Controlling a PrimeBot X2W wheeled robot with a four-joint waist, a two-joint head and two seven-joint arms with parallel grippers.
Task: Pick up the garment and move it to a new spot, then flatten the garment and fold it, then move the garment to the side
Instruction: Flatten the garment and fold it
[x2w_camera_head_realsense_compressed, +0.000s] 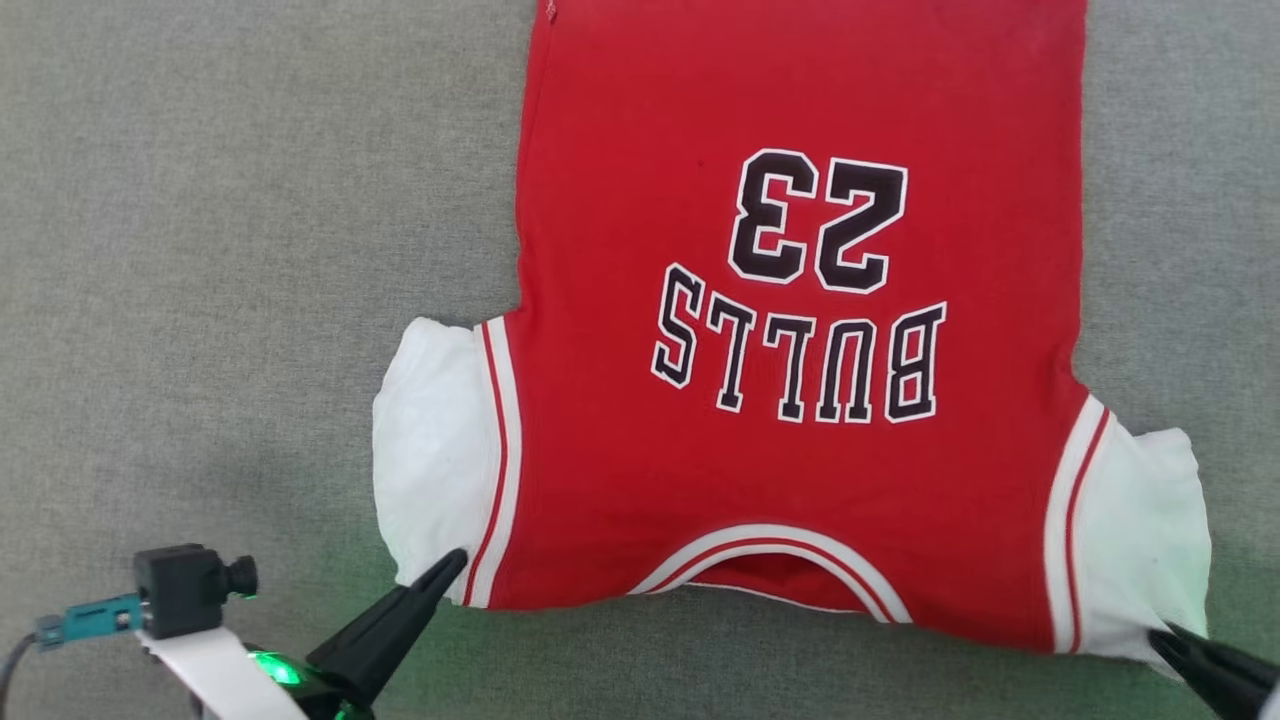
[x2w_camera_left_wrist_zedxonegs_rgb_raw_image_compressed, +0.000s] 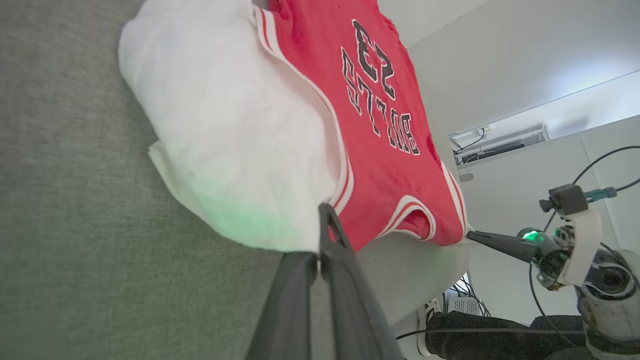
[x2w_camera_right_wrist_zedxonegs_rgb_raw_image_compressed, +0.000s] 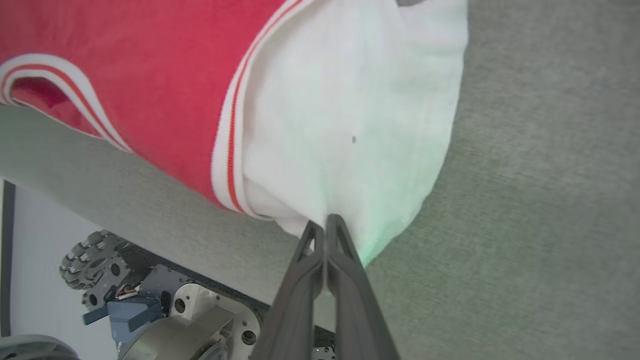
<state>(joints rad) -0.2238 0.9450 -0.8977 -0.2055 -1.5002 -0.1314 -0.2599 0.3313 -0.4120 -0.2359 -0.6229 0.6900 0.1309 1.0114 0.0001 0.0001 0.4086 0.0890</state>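
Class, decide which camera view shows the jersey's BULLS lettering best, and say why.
The head view: the BULLS lettering lies flat and whole, though upside down. The left wrist view shows it slanted and foreshortened. The right wrist view gives red cloth, striped trim and white fabric of the jersey.

The left claw (x2w_camera_head_realsense_compressed: 452, 562) is angled up and to the right, its fingers pressed together on a white corner of the garment (x2w_camera_head_realsense_compressed: 800, 480). The right claw (x2w_camera_head_realsense_compressed: 1165, 637) is pointed up-left from the lower right and is likewise clamped on the opposite white corner.
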